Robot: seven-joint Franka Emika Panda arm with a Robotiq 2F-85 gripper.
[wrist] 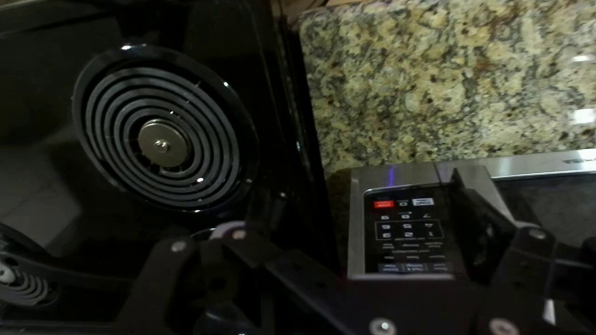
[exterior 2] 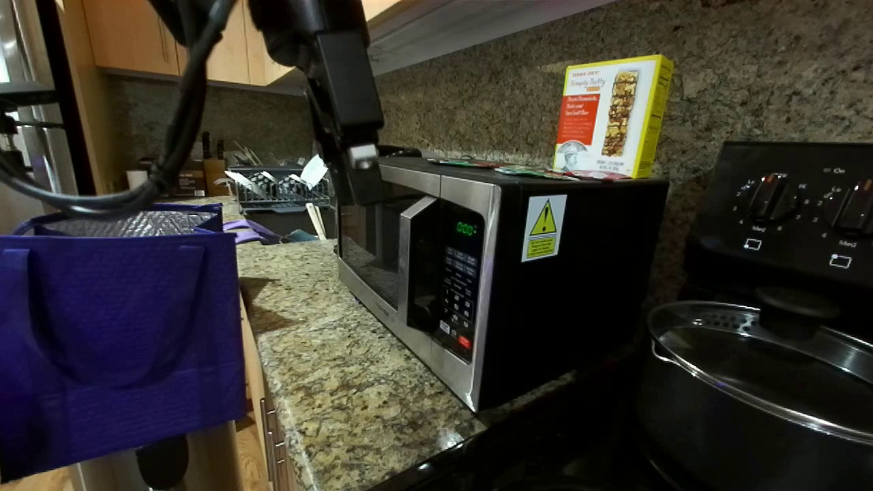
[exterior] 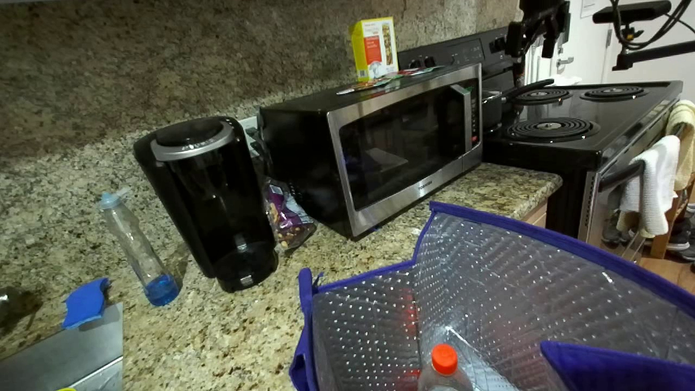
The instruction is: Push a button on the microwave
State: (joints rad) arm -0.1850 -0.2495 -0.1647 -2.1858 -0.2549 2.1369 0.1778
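The stainless-steel microwave [exterior: 404, 187] stands on the granite counter with its door shut, also seen in an exterior view [exterior 2: 580, 286]. Its control panel [exterior 2: 458, 293] shows a green 0:00 display, number keys and a red button at the bottom. In the wrist view the panel [wrist: 409, 218] appears upside down, with the red button [wrist: 383, 204] near its upper edge. My gripper [wrist: 361, 184] is open and empty, with the panel seen between its fingers. In both exterior views the gripper [exterior: 535, 46] [exterior 2: 358, 181] hangs high, by the microwave's front, pointing down. No contact shows.
The stove [exterior: 619, 114] with coil burners adjoins the microwave. A lidded pot [exterior 2: 743, 402] stands on it. A yellow box [exterior 2: 610, 116] and flat packets lie on the microwave. A coffee maker [exterior: 217, 201] and purple bag [exterior 2: 123, 327] stand nearby.
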